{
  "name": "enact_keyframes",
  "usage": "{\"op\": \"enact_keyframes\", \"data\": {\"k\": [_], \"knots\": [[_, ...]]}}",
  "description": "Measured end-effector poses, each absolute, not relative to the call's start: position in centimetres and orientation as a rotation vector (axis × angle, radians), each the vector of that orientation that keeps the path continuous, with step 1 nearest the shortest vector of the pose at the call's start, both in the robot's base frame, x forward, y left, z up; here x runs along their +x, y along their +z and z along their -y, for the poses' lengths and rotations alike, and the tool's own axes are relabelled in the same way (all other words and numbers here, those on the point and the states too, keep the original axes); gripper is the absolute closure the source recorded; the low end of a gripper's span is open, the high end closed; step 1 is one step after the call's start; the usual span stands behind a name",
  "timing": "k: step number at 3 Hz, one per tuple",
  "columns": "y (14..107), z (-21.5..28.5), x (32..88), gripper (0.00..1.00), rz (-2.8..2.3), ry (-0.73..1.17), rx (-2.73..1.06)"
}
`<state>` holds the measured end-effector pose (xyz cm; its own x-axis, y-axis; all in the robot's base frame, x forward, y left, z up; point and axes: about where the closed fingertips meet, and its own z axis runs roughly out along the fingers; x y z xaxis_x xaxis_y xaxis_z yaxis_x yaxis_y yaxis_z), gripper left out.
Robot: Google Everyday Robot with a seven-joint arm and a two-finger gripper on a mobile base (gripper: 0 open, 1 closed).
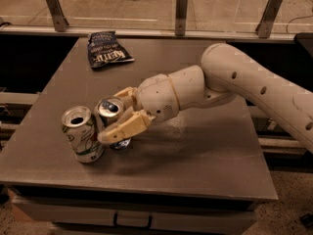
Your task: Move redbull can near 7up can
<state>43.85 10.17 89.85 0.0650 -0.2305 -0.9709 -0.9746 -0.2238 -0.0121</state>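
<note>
The 7up can [82,139], wide, white and silver with green markings, stands upright at the front left of the grey table [195,155]. The slim redbull can [110,109] stands upright right beside it, to its right, nearly touching. My gripper [116,117] reaches in from the right and is opening to release the redbull can, its tan fingers [122,129] still close to the can's body. The can's lower part is partly hidden by the fingers.
A dark chip bag [106,50] lies at the table's far left. A railing with metal posts [181,6] runs behind the table. The table's front edge [137,190] is close below the cans. My white arm [244,82] crosses the right half of the table.
</note>
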Motion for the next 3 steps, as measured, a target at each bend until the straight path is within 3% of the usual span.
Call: {"op": "enact_keyframes", "data": {"k": [1,2,3], "knots": [[89.7,-10.3,43.7,0.00,-1.233,1.226,-1.582],[90.0,-9.6,44.2,0.00,-1.246,1.191,-1.588],[91.7,-5.6,46.5,0.00,-1.318,1.018,-1.594]]}}
